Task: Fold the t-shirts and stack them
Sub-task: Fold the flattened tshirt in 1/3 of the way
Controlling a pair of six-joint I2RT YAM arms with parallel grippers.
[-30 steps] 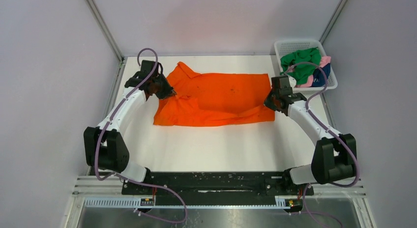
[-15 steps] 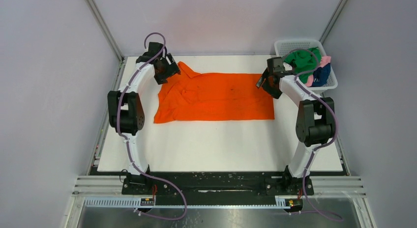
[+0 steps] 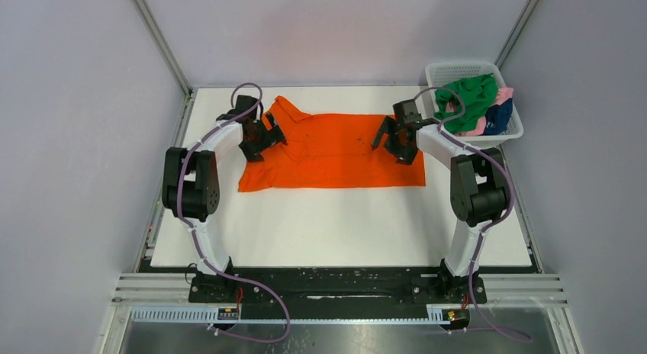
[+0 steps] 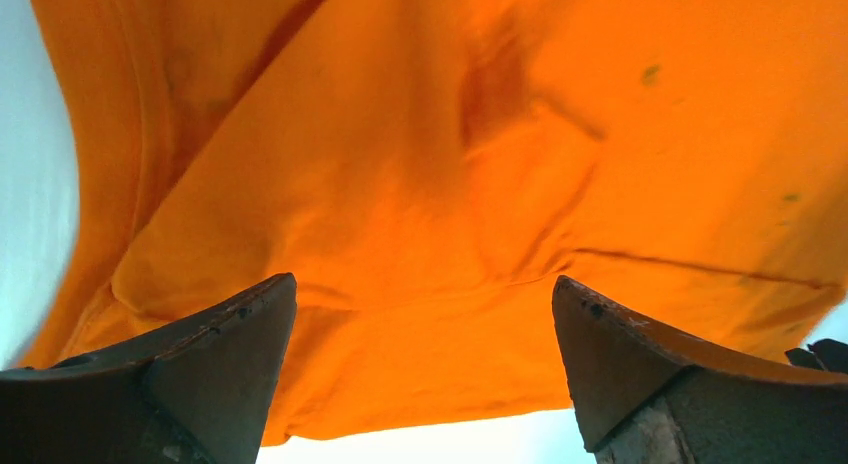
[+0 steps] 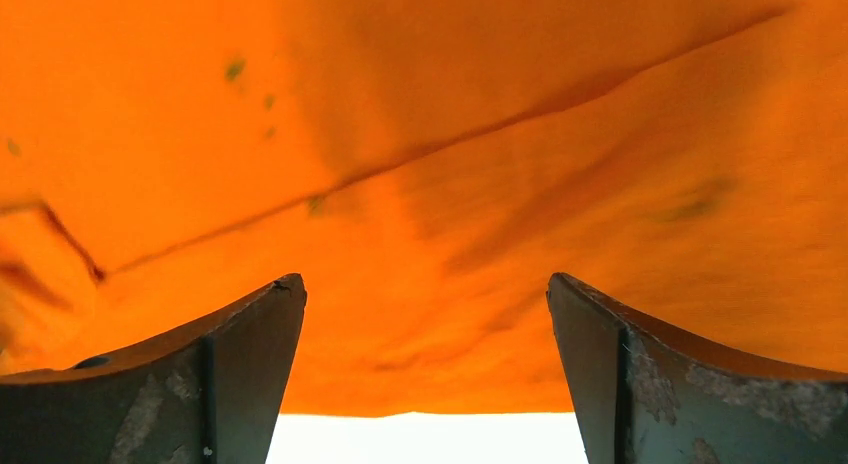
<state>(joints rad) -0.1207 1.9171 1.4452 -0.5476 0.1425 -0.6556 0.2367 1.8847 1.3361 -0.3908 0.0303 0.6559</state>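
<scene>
Orange t-shirt (image 3: 336, 152) lies flat on the table (image 3: 336, 224), left of the basket (image 3: 458, 67). We judge it partly folded into a long band, with more folds to come and nothing stacked yet. Green (image 3: 469, 94), pink (image 3: 477, 128) and navy (image 3: 497, 119) shirts sit heaped in the basket.

Left gripper (image 4: 423, 284): jaws wide, empty, over the shirt end farthest from the basket. Right gripper (image 5: 425, 284): jaws wide, empty, over the end nearest it. We cannot tell if either touches the cloth.
</scene>
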